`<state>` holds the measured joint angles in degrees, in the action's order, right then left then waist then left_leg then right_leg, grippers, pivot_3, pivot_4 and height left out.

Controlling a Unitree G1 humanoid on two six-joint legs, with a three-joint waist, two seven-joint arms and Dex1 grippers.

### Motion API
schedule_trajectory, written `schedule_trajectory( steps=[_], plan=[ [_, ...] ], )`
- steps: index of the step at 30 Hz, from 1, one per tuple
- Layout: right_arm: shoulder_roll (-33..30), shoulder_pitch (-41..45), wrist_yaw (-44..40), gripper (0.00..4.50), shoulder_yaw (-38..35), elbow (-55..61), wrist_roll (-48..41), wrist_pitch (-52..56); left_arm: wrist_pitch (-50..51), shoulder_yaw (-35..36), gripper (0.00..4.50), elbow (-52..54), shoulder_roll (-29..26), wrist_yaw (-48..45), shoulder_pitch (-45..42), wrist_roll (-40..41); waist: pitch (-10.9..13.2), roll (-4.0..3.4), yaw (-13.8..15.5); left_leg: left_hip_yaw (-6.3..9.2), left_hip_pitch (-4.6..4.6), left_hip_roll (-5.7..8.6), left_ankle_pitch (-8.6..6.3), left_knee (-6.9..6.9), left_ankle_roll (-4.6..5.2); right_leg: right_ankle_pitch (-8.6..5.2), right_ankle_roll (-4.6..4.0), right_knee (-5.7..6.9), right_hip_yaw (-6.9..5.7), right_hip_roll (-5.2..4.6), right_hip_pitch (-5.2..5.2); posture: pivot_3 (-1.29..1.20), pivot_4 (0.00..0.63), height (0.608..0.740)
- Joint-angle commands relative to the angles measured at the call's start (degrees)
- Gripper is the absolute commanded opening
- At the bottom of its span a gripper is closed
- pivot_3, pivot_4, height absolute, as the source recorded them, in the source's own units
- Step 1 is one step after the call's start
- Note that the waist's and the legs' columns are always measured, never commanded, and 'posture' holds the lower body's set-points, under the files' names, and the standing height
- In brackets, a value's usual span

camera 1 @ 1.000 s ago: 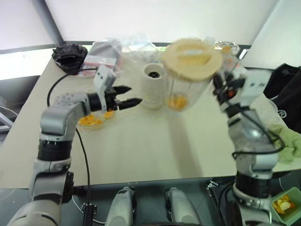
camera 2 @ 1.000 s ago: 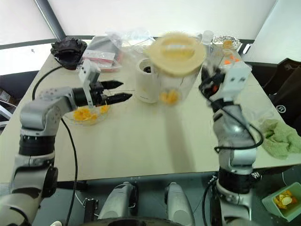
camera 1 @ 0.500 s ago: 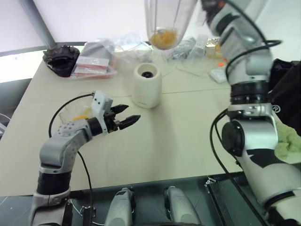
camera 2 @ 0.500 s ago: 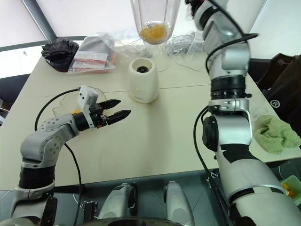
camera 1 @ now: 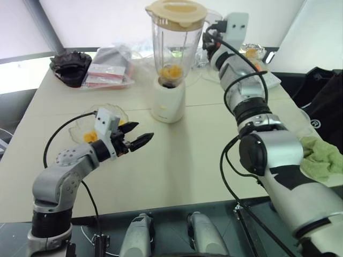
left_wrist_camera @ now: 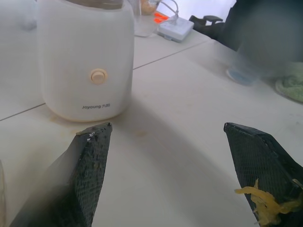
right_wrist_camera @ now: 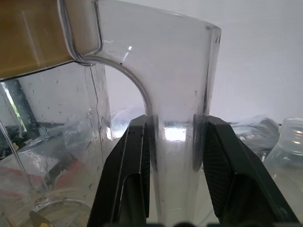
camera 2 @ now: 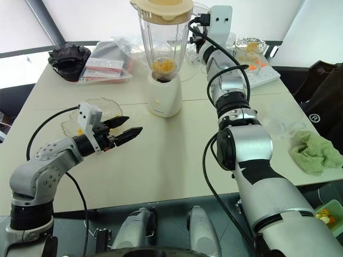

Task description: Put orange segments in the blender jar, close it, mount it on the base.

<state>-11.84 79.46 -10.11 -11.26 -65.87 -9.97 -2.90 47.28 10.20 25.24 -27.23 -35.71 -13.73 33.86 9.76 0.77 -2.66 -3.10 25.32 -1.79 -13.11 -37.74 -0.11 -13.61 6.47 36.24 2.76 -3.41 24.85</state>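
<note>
Nearest, in the lower left of the left eye view, the left tool (camera 1: 140,135) hangs well above the bare tabletop (camera 1: 182,160), its two black fingers spread wide with nothing between them. In the left wrist view a shred of yellow pulp (left_wrist_camera: 265,204) clings to one finger (left_wrist_camera: 258,161).

Just behind that arm, at the left of the frame, a shallow clear bowl (camera 2: 104,110) sits on the tabletop with a few orange segments (camera 1: 90,136) in it.

Further back, in the upper middle, the cream base (camera 1: 168,100) stands upright, its round button (left_wrist_camera: 98,75) and printed name facing the left wrist camera. The blender jar (camera 1: 172,51) stands on top of the base, upright, with the cream lid (camera 1: 176,11) on its rim and a small heap of orange segments (camera 2: 163,66) at its bottom. Whether the jar is fully seated in the socket cannot be told.

The right tool (right_wrist_camera: 175,165), in the upper middle of the frame to the right of the jar, is closed on the jar's clear side handle (right_wrist_camera: 182,118); in the right wrist view both black pads press against it, one on each side.

Farthest back lie a black bundle (camera 1: 71,61) at the upper left, clear plastic bags (camera 1: 110,67) beside it, and a small glass dish (camera 2: 248,45) and a white power strip (camera 2: 262,77) at the upper right. A green cloth (camera 2: 316,151) lies at the right edge.
</note>
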Motion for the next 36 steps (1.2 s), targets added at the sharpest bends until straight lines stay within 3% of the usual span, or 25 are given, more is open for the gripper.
schedule_trajectory(
  steps=[1,28,35,36],
  plan=[
    [0.4,3.2,-0.2,1.07,-0.4,0.5,0.2,-2.0,-1.1,-0.4,3.94,2.0,-0.2,0.8,-0.2,0.8,0.0,0.0,0.0,0.0,0.0,0.0,0.0,0.0,0.0,0.0,0.0,0.0,0.0,0.01,0.0,0.0,0.15,0.74],
    [2.8,-1.4,-3.2,1.07,2.4,-0.5,4.1,-0.8,-3.7,-3.4,3.94,0.9,-0.3,2.3,0.2,0.2,0.0,0.0,-1.3,0.04,-0.06,-0.01,0.2,0.54,-0.33,0.01,0.0,-0.01,0.0,0.07,0.18,0.0,0.15,0.74],
    [2.4,-3.7,-3.8,4.46,2.5,1.5,4.4,-0.1,-4.7,-4.9,4.01,-0.6,-0.5,1.9,-0.8,-0.3,0.0,0.01,-1.3,0.03,-0.28,-0.01,0.2,0.55,-0.34,0.0,0.0,-0.01,0.0,0.09,-0.04,0.0,0.15,0.74],
    [2.4,-4.1,-4.0,4.46,2.7,2.0,4.5,0.0,-4.8,-5.2,4.01,-0.8,-0.5,1.8,-1.1,-0.3,0.0,0.01,-1.3,0.03,-0.28,-0.01,0.2,0.55,-0.34,0.0,0.0,-0.01,0.01,0.09,-0.04,0.0,0.15,0.74]
  ],
)
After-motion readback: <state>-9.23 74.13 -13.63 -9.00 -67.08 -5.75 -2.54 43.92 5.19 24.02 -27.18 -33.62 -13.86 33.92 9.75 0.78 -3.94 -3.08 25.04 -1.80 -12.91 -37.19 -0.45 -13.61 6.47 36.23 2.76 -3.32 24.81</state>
